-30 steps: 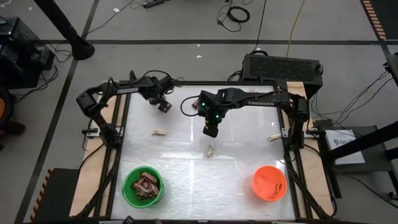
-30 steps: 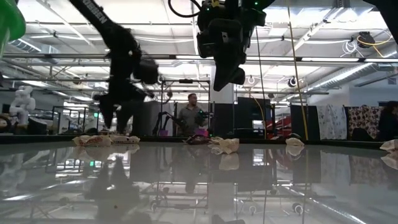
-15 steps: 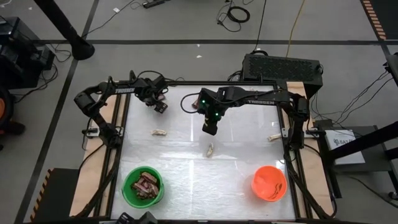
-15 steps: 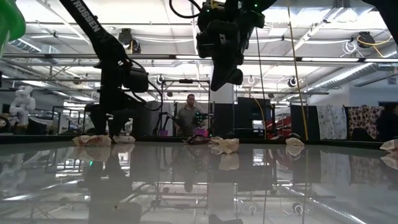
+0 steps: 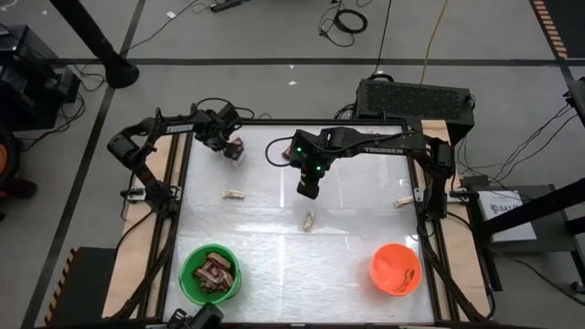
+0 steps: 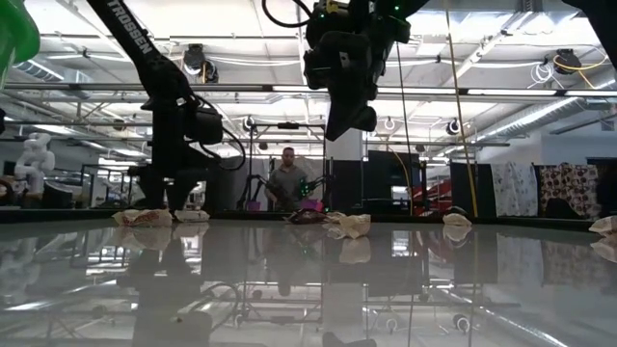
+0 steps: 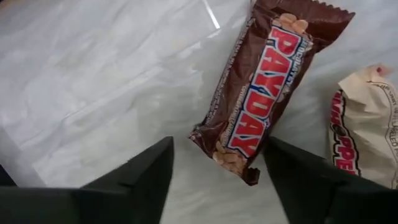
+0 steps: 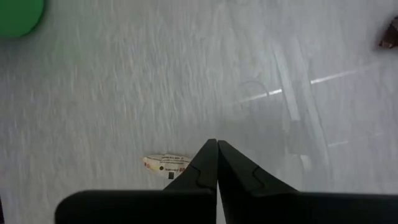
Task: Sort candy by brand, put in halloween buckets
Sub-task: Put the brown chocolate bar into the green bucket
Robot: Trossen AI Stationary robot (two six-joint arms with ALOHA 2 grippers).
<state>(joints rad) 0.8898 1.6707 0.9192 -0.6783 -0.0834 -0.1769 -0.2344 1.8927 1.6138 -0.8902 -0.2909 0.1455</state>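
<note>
Glossy white bench (image 5: 347, 247) fills a dark metal frame on a grey workshop floor strewn with cables, and the low view looks past it into a bright hall where a person (image 6: 286, 180) stands at a distance.

At the bench's far left corner the left gripper (image 5: 236, 152) hangs low over a dark reddish-brown wrapped candy bar lettered PAYDAY (image 7: 264, 99). Its jaws stand wide, one dark finger (image 7: 146, 177) on each side of the bar's near end; I cannot tell whether either touches the wrapper. Just beside that bar lies a pale cream wrapped bar with red lettering (image 7: 367, 134), only partly in the left wrist view.

The right gripper (image 5: 308, 189) hangs above the middle of the bench, well clear of the surface in the low view, with its jaws pressed together and nothing between them. Below it a small cream-wrapped bar (image 5: 310, 219) lies alone on the bench; the right wrist view shows it just past the closed fingertips (image 8: 211, 152).

Another cream bar (image 5: 235, 194) rests near the left edge, and one more (image 5: 401, 203) near the right edge.

Close to the near left corner stands the bright green round plastic bucket (image 5: 191, 283), holding several dark reddish-brown bars (image 5: 216, 270). Near the opposite near corner stands the bright orange round plastic bucket (image 5: 396, 270); its contents cannot be made out.
</note>
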